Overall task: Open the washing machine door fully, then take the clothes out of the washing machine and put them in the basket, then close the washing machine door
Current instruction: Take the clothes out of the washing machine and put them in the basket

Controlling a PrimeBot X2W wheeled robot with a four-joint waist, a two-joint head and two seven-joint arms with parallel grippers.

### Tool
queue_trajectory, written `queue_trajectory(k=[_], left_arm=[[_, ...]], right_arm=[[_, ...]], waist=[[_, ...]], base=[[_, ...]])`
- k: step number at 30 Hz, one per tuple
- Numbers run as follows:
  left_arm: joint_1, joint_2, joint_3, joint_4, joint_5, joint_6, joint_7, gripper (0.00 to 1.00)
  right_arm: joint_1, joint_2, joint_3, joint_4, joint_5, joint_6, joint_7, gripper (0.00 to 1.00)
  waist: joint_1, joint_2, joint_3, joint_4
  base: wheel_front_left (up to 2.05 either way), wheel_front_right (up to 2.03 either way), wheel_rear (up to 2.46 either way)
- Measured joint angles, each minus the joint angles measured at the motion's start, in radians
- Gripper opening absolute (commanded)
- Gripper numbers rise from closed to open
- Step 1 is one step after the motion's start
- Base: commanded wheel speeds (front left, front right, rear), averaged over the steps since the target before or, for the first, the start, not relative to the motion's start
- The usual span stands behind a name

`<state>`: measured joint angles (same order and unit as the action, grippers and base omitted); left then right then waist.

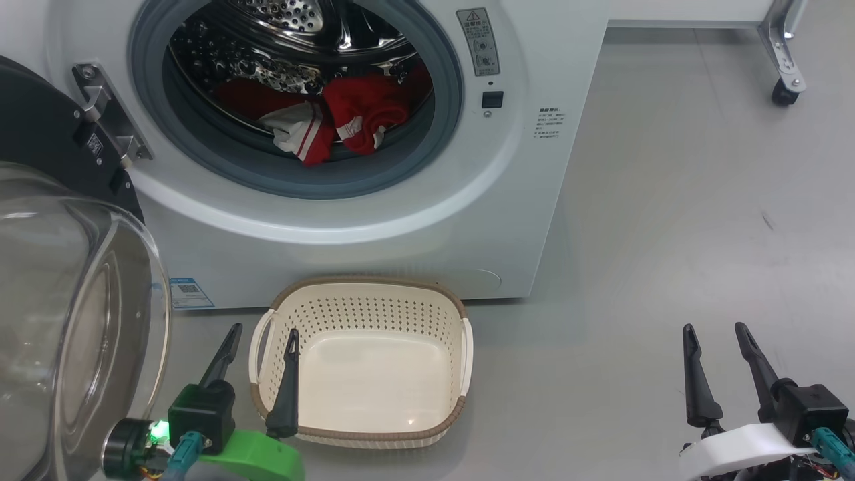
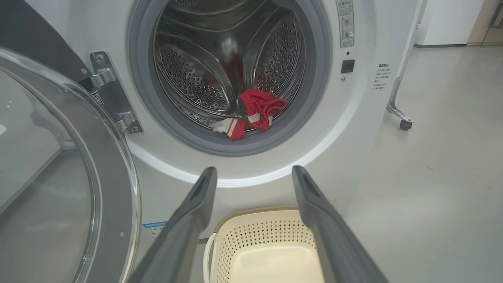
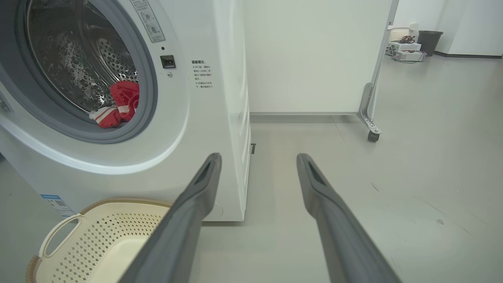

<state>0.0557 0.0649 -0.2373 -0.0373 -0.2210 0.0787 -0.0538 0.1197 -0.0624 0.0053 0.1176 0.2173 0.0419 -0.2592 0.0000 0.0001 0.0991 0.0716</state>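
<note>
Warning-triangle label [image 1: 477,41] on washing machine [image 1: 374,257]; text unreadable.

You see bright red clothes [image 1: 361,113] with white stripes in the white washing machine [image 1: 414,220], its drum [image 1: 294,13] steel and perforated, its gasket [image 1: 267,170] grey. Nearer you, the cream basket [image 1: 364,314] has hole-dotted sides and a brown rim.

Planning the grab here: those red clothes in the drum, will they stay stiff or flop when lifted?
Likely floppy: the clothes lie crumpled in soft folds. Probably light, being a small heap. They may drag on the grey gasket as they come out.
</note>
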Motion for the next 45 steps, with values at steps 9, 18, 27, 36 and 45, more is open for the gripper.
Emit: queue_trajectory(k=[9,18,27,36,45], left_arm=[[0.000,0.000,0.000,-0.003,0.002,0.006,0.000,1.00],[0.000,0.000,0.004,-0.002,0.002,0.010,0.000,1.00],[0.000,-0.001,0.005,0.002,0.002,0.014,0.000,1.00],[0.000,-0.002,0.008,0.002,0.002,0.017,0.000,1.00],[-0.027,-0.005,-0.005,0.001,-0.001,0.004,0.000,1.00]], right_arm=[[0.000,0.000,-0.003,0.000,-0.008,0.001,0.000,1.00],[-0.009,0.001,-0.003,0.000,-0.019,0.001,0.000,1.00],[-0.009,0.001,-0.003,0.001,-0.019,0.007,0.000,1.00],[-0.009,0.001,-0.005,0.001,-0.019,0.009,0.000,1.00],[-0.012,0.002,0.006,-0.014,-0.026,0.018,0.000,1.00]], waist=[[0.0000,0.0000,0.008,0.003],[0.0000,0.0000,0.007,0.004],[0.0000,0.0000,0.004,0.002],[0.0000,0.0000,0.006,0.008],[0.0000,0.0000,0.049,0.001]], base=[[0.69,-0.69,0.00],[0.31,-0.31,0.00],[0.02,-0.02,0.00],[0.00,0.00,0.00],[0.00,0.00,0.00]])
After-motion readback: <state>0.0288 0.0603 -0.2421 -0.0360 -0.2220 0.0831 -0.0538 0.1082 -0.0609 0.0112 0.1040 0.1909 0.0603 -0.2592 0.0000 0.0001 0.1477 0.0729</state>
